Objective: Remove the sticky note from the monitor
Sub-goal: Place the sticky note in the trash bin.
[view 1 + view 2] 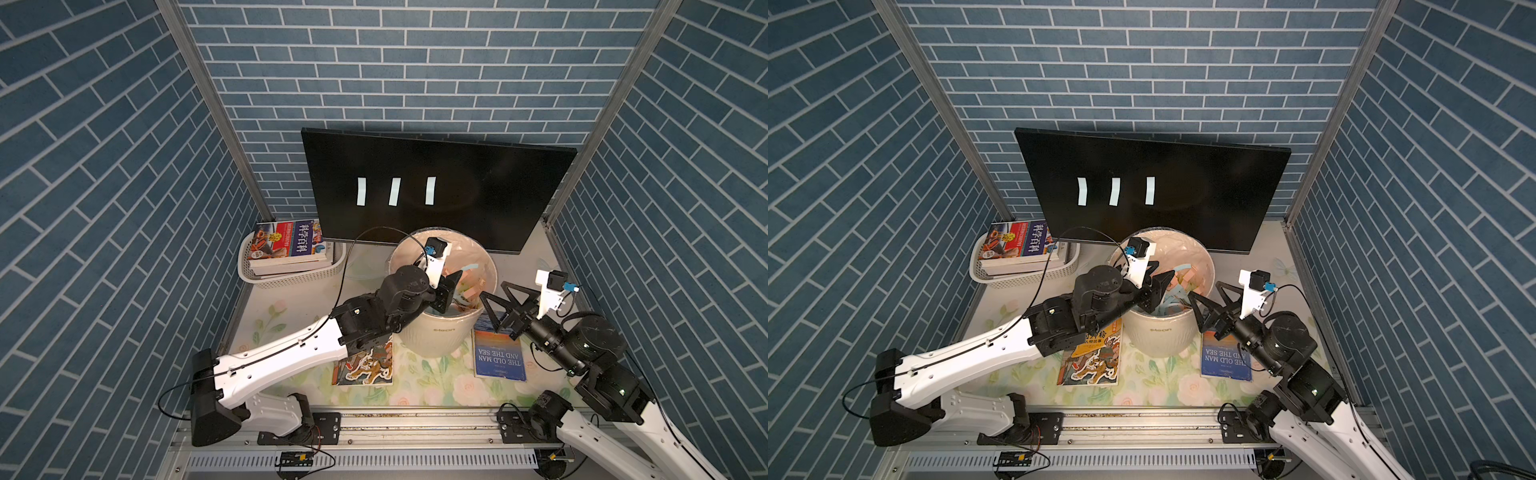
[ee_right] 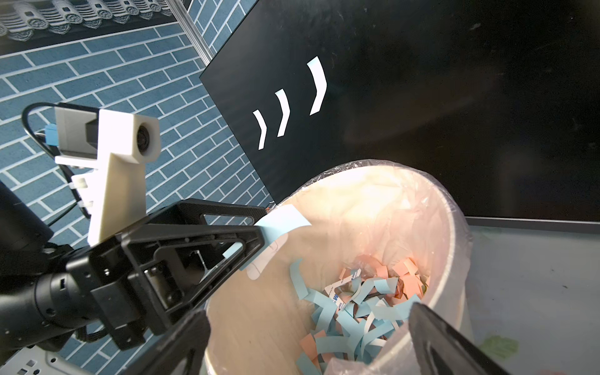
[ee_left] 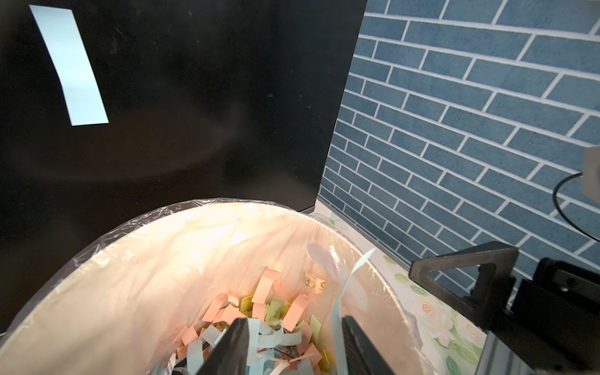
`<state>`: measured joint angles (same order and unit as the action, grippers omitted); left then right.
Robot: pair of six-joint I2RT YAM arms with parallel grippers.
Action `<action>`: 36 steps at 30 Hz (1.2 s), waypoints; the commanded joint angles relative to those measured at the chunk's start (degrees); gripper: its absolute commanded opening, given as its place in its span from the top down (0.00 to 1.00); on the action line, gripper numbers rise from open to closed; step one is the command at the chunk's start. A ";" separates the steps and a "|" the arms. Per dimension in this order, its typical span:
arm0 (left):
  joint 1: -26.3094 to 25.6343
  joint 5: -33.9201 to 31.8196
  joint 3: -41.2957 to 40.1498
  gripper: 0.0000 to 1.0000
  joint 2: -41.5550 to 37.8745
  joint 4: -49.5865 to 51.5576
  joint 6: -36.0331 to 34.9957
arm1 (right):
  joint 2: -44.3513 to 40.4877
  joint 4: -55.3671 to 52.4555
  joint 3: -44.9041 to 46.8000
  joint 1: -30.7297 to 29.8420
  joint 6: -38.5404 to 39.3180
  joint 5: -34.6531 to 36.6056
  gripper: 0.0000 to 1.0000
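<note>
You have 1 pale blue sticky note point(image 2: 282, 223) off the screen. It hangs at the tip of the left gripper point(image 3: 292, 328), above the open mouth of the white bin point(image 1: 440, 332). In the left wrist view the strip lies along the inner face of 1 finger point(image 3: 357, 344) and curls up past its tip. The jaws stand apart, with a clear gap between the note and the opposite finger. Nothing pinches the note; it clings to that 1 finger only.

The monitor point(image 1: 478, 187) stands at the back of the table point(image 1: 436, 390), directly behind the bin, its glossy black face turned toward the arms. In both top views, 3 pale strips point(image 1: 394, 192) are stuck to the screen in a row, left of its centre, upright and apart from each other.

The bin carries a clear plastic liner and holds a heap of paper scraps point(image 2: 357, 311): blue, pink and a few yellow-green.

The right gripper point(image 1: 494, 291) hovers just beside the bin's rim on the right, jaws spread wide, holding nothing.

Further out:
- A white basket point(image 1: 291, 282) of books sits at the back left, near the monitor's lower corner.
- A tiger-cover book point(image 1: 368, 368) lies flat in front of the bin, partly under the left arm.
- A blue book point(image 1: 498, 357) titled THE OLD MAN AND THE SEA lies flat to the right of the bin, below the right gripper.
</note>
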<state>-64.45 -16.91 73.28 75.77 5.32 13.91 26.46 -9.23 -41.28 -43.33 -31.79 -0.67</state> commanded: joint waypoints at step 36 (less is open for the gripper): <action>6.52 9.85 -1.97 0.26 -4.36 -3.23 2.13 | 21.27 -2.88 -13.82 0.10 4.60 15.23 0.00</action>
<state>-59.27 -8.80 72.40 72.01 3.66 15.11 48.01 -11.94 -53.69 -43.33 -29.50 12.99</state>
